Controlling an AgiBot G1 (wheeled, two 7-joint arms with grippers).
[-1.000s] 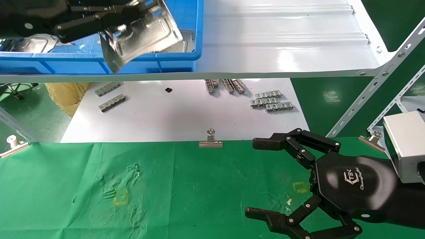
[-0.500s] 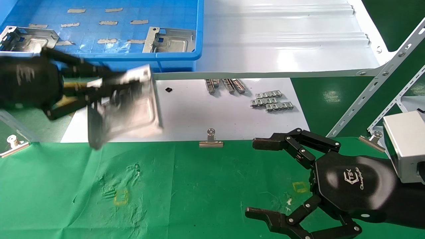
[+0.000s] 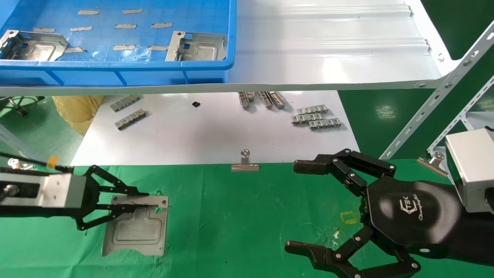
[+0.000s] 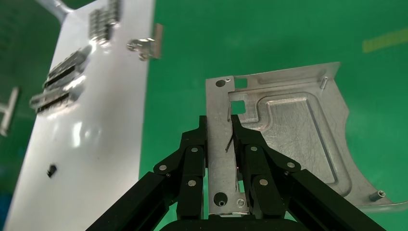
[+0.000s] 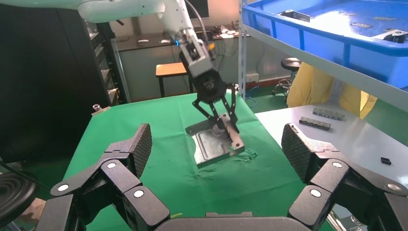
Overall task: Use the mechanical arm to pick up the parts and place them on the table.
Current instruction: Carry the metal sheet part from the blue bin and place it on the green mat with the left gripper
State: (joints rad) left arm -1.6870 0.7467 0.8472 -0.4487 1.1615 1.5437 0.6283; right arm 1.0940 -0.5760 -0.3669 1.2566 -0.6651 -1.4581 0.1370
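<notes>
Left gripper [image 3: 148,200] low over the green counter [image 3: 247,216], jaws clamped on the raised flange of a part [image 3: 135,231]. Plate is held tilted above the cloth, spreading away to one side of the jaws; wrist view shows only the thin edge strip between them.

Part judged stiff, light, slick sheet metal with sharp tabs. The upright flange looks like the one good hold; flat faces give nothing to pinch.

Blue bin [image 3: 227,46] on the shelf, well beyond the jaws, holds two more parts, one at each end.

Right gripper [image 3: 308,206] parked over the counter, jaws wide apart, nothing between them.
</notes>
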